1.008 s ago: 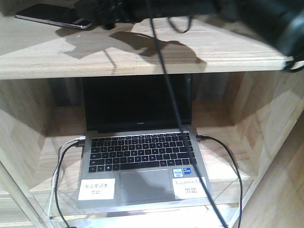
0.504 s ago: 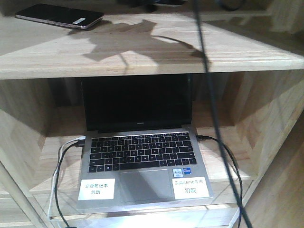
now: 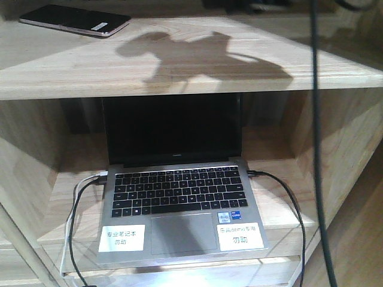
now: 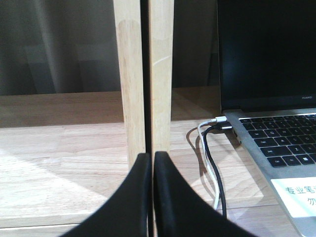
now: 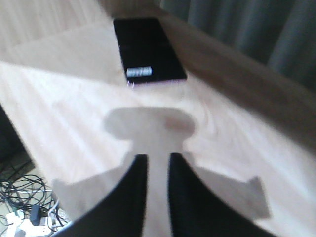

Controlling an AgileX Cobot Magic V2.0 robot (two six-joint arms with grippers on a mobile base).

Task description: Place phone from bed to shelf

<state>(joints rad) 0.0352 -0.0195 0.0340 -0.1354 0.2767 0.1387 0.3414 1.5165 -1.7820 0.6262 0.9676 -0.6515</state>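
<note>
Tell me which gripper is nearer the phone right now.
Right. The right gripper hangs over the shelf with the phone lying just ahead of it. The left gripper is down at the lower level beside the laptop, with no phone in its view.

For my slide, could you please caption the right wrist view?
Phone lying flat on the oak shelf, right hand empty and clear of it.

A large shelving unit of pale jointed wood fills the front view. In its lower compartment [image 3: 48, 197] sits an open grey laptop [image 3: 179, 203] with a dark screen, two white labels on its palm rest and cables plugged into both sides. Two upright wooden posts [image 4: 143, 74] stand side by side just left of it. Grey curtains [image 5: 256, 29] hang behind. Strong light casts hard shadows on the wood.
</note>
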